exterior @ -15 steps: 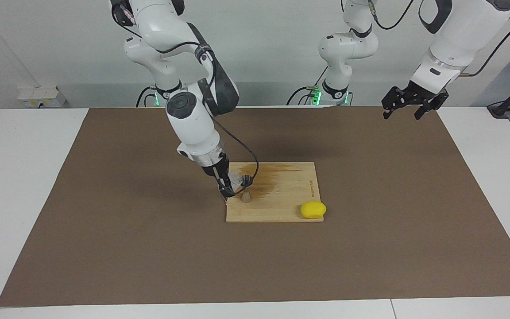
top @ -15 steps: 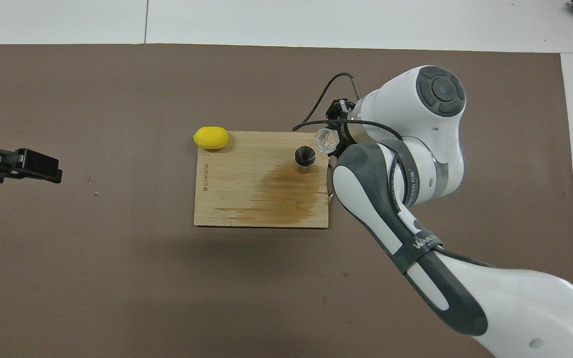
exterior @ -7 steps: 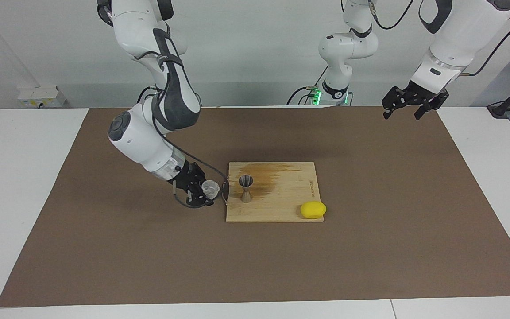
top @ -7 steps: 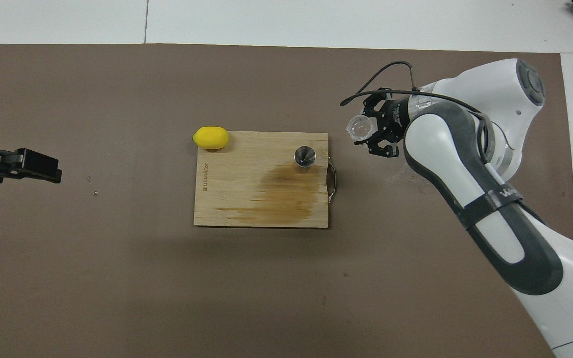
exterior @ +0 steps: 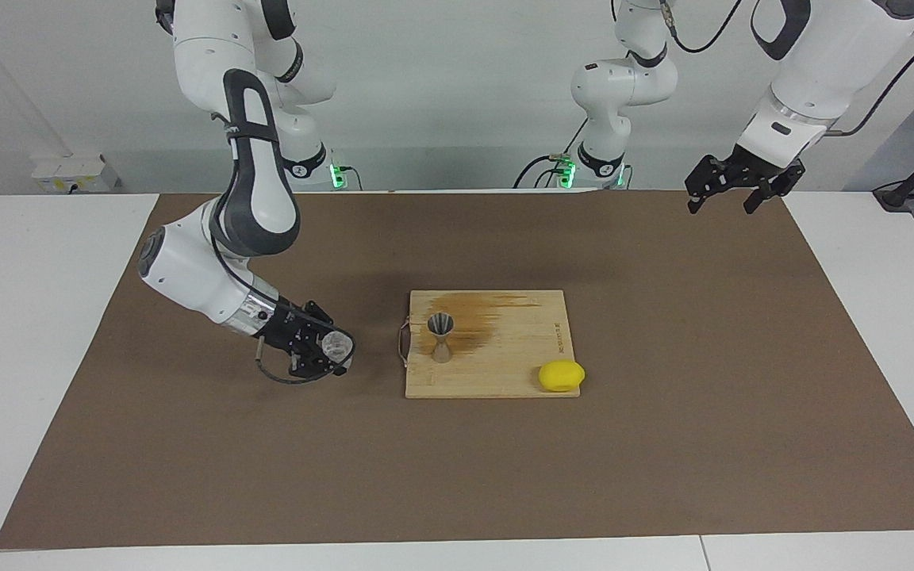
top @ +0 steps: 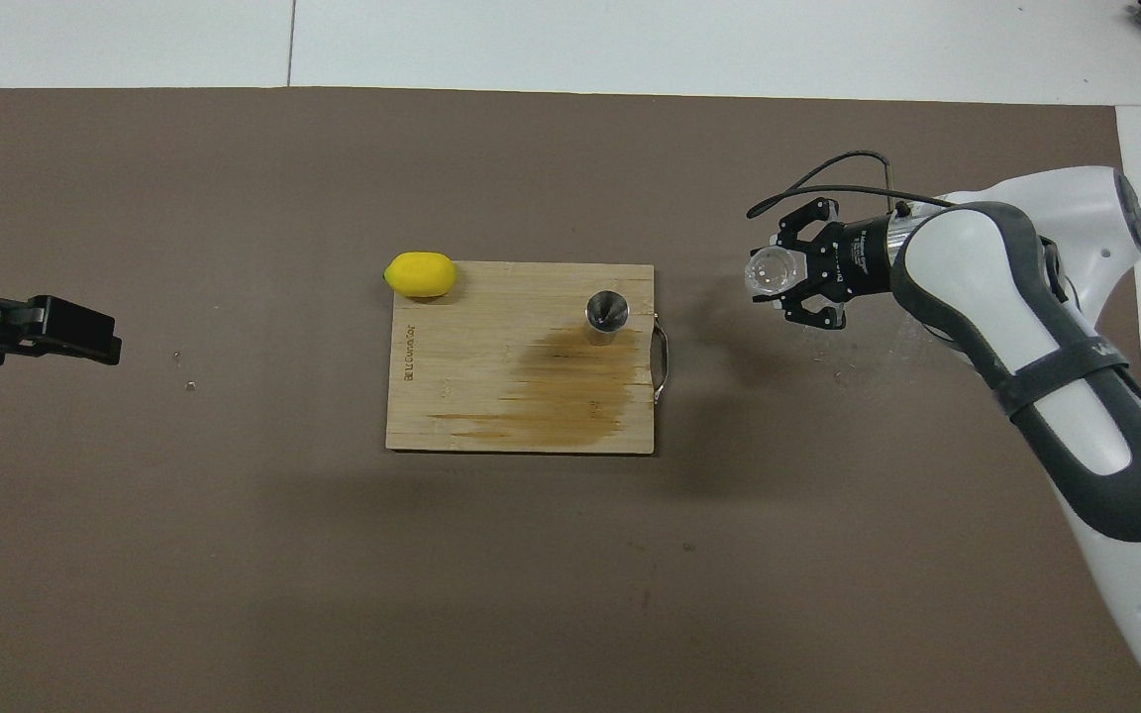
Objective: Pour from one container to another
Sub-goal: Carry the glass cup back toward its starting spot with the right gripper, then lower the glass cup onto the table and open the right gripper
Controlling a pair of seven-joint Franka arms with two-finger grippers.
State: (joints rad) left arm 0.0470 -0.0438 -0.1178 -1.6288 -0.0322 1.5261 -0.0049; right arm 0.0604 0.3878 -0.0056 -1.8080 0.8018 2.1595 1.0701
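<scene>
Right gripper [exterior: 328, 352] clamped on clear cup [exterior: 336, 346], over mat; jigger [exterior: 441, 336] upright at its 3 o'clock, facing view; left gripper [exterior: 731, 190] waits, fingers apart

table [exterior: 28, 333] | brown mat [exterior: 663, 444] | cutting board [exterior: 520, 365], lemon [exterior: 561, 375]

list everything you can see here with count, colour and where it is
cup: 1, clear, in the right gripper over the mat, off the board toward the right arm's end
jigger: 1, grey metal, upright on the board
board: 1, light wood with a brown stain, mid-mat
lemon: 1, yellow, at the board's corner farthest from the robots
mat: 1, brown, covering the table
right gripper: 1, black, shut on the cup
left gripper: 1, black, open, waiting above the mat's edge at its own end
</scene>
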